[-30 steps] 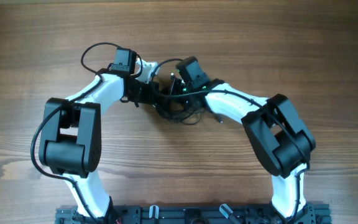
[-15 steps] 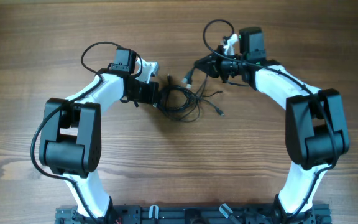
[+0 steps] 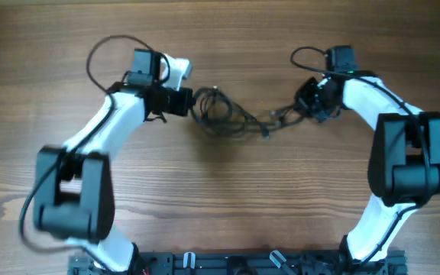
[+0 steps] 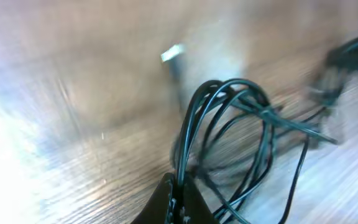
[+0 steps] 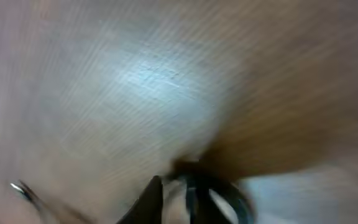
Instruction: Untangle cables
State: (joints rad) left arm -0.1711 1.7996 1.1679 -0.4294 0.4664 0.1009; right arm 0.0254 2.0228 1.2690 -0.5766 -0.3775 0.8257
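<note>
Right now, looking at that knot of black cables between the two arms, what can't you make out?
Left wrist view: motion blur smears the cables, so strands cannot be counted; the bottom edge cuts off the left tool.
Right wrist view: heavy blur; whether the right tool grips anything is unclear.
Overhead view: the cables are too small to trace crossings, and the right tool's own body hides its tips.

overhead: bright, even, lower left smeared | wrists: heavy motion blur, glare; cables (image 4: 184,140) discernible
</note>
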